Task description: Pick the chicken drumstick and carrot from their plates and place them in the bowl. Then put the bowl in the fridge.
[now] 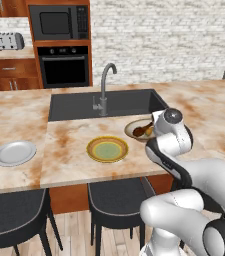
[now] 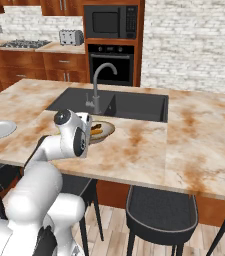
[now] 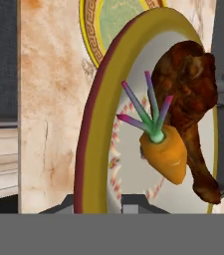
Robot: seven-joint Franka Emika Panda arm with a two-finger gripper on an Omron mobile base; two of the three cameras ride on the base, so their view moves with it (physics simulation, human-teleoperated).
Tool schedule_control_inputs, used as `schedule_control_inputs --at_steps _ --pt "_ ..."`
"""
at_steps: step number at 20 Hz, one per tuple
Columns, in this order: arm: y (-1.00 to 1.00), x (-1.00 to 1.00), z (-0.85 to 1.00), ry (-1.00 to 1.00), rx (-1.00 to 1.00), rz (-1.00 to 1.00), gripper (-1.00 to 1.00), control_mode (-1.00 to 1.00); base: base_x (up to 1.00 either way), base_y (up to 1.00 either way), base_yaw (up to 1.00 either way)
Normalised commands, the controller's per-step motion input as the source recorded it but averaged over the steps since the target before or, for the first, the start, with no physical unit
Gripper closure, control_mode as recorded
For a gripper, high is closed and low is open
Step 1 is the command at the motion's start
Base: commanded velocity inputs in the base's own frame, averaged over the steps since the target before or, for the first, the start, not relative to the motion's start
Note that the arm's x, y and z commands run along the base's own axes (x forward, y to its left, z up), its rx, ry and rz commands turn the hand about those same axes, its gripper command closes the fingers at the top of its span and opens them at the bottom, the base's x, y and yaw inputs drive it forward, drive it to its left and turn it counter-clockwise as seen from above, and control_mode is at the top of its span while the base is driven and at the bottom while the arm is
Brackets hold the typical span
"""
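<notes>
Your white arm bends low over the marbled counter (image 1: pixel 69 150), its wrist covering part of the tan-rimmed shallow bowl (image 1: pixel 132 128), so the gripper (image 3: pixel 101 205) is hidden from both base views. In the hand view, two dark fingertips (image 3: pixel 133 203) sit at six o'clock on either side of the bowl's rim; you cannot tell whether they pinch it. The orange carrot (image 3: pixel 166 155) and dark reddish-brown chicken drumstick (image 3: pixel 190 94) lie inside, touching. The yellow-rimmed green plate (image 1: pixel 107 149) sits at eight o'clock from the bowl, the plain grey-white plate (image 1: pixel 14 153) far left.
</notes>
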Motion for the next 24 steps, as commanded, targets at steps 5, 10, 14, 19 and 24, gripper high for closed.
schedule_control_inputs --at_steps 5,10,14,19,24 --pt "0.18 -0.39 0.02 -0.01 0.04 0.00 1.00 -1.00 0.00 0.00 0.00" --pt "0.01 -0.35 -0.06 -0.09 0.13 -0.09 1.00 -1.00 0.00 0.00 0.00" --pt "0.02 -0.35 -0.13 -0.18 0.11 -0.05 1.00 -1.00 0.00 0.00 0.00" --pt "0.03 -0.10 -0.01 -0.01 0.01 0.00 1.00 -1.00 0.00 0.00 0.00" --pt "0.00 0.00 0.00 0.00 0.00 0.00 1.00 -1.00 0.00 0.00 0.00"
